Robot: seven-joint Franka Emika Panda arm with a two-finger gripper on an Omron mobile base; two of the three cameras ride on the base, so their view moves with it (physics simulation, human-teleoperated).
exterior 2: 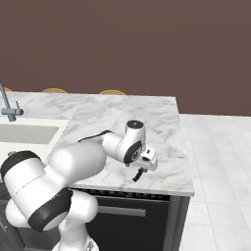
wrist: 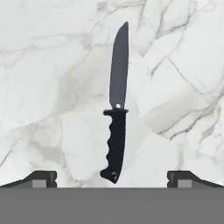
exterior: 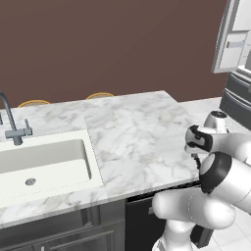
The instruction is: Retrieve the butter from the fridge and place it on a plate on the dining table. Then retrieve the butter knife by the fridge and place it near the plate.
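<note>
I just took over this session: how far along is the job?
Done: nothing I can confirm; the fridge door stands open, but no butter or plate shows. In hand: the open gripper hovers over the knife lying flat on the marble top, handle between the fingertips. Left: grasp it and carry it to the plate.

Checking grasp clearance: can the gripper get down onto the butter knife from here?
Probably yes. The gripper is open above the butter knife, which lies flat on bare marble top with nothing crowding it.
</note>
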